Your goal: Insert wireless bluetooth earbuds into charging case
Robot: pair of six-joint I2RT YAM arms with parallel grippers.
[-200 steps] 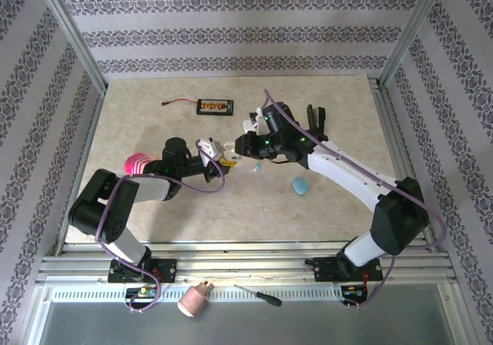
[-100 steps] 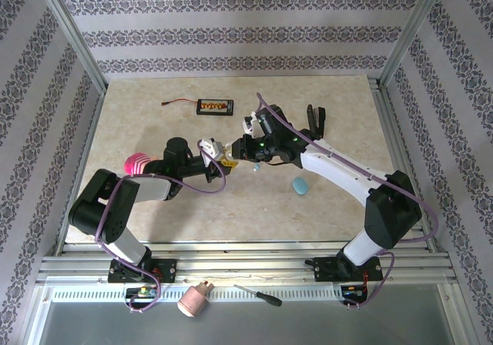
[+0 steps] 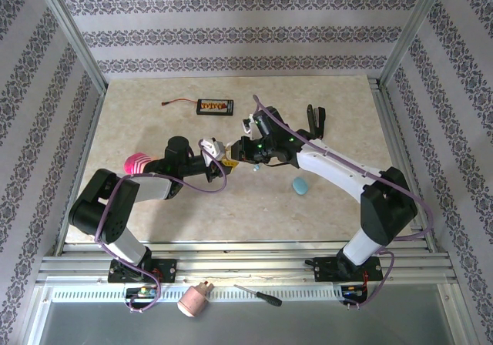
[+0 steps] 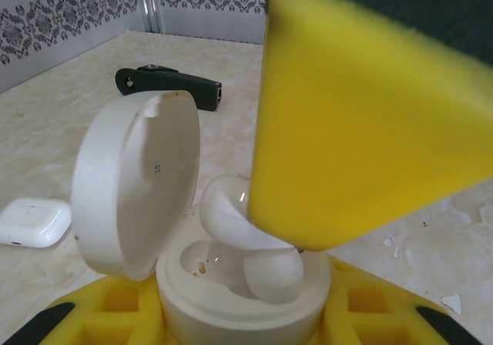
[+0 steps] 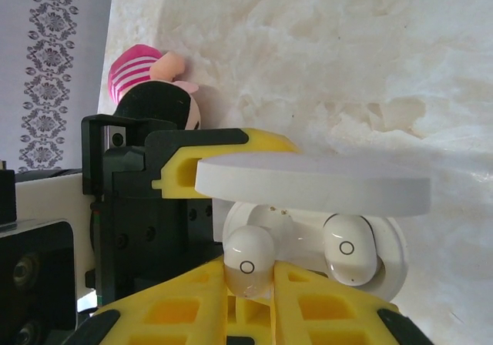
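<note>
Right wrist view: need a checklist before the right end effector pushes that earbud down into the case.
1. Lid swung open: ok.
2. Case gripped by the left end effector: ok.
3. Held earbud pinched in the right end effector: ok.
4. Second earbud sitting in its well: ok.
5. Free well lined up under the held earbud: cannot tell, the earbud and fingers hide it.
</note>
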